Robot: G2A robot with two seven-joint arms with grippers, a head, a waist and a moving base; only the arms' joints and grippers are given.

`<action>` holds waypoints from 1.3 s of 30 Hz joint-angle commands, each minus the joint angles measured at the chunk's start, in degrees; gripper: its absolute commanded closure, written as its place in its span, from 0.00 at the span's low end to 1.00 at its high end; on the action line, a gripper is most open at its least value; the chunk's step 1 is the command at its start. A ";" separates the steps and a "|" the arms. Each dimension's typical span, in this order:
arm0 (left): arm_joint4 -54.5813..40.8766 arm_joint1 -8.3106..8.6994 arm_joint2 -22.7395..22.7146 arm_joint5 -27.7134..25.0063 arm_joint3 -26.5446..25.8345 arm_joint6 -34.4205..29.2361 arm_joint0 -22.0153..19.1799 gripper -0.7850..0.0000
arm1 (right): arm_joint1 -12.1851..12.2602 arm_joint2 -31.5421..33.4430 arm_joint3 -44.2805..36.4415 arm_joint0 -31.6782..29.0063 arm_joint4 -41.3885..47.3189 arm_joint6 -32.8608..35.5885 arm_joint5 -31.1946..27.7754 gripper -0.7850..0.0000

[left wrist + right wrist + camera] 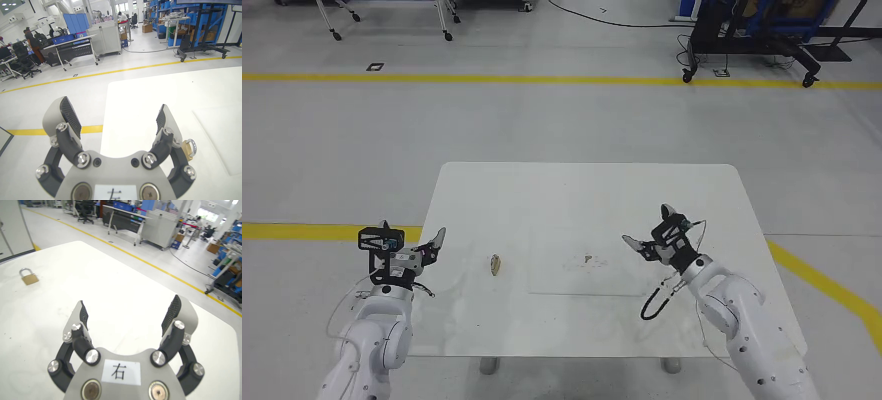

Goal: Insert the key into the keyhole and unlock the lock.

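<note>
right wrist label: 右 | left wrist label: probably 左, lower part cut off

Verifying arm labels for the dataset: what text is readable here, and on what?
"右": white sticker on the back of the right gripper.
"左", bottom cut off by the frame: matching white sticker on the left gripper.
Brass padlock with steel shackle: no print legible.
Brown cardboard cartons behind: too small to read.

The right claw, fingers spread wide and empty, hangs above the white desk; a silver-shackled brass padlock lies flat, well apart.
</note>
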 commanded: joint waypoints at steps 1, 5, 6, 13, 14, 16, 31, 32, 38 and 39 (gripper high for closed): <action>0.00 0.00 0.00 0.00 0.00 0.00 0.00 0.00 | -0.02 -1.16 2.41 2.22 0.35 0.63 -3.70 0.00; 0.00 0.00 0.00 0.00 0.00 0.00 0.00 0.00 | -0.11 -3.46 6.48 5.83 1.02 -0.05 -9.42 0.00; 0.00 0.00 0.00 0.00 0.00 0.00 0.00 0.00 | -0.11 -3.99 7.42 6.61 1.22 -0.51 -11.27 0.00; 0.00 0.00 0.00 0.00 0.00 0.00 0.00 0.00 | -0.01 -8.18 13.58 11.85 -1.67 -4.30 -22.98 0.00; 0.00 0.00 0.00 0.00 0.00 0.00 0.00 0.00 | 0.00 -8.65 14.28 12.50 -2.60 -4.48 -23.56 0.00; 0.00 0.00 0.00 0.00 0.00 0.00 0.00 0.00 | 0.02 -9.97 15.14 13.66 -5.18 -4.13 -24.52 0.00; 0.00 0.00 0.00 0.00 0.00 0.00 0.00 0.00 | -1.54 -19.99 27.22 23.31 -10.80 -4.39 -27.50 0.44; 0.00 0.00 0.00 0.00 0.00 0.00 0.00 0.00 | -1.78 -20.62 27.81 23.84 -10.28 -3.91 -27.30 0.42; 0.00 0.00 0.00 0.00 0.00 0.00 0.00 0.00 | -2.64 -23.23 30.05 25.79 -9.11 -2.19 -26.00 0.49; 0.00 0.00 0.00 0.00 0.00 0.00 0.00 0.00 | -2.72 -23.45 30.34 25.96 -8.95 -2.11 -25.75 0.51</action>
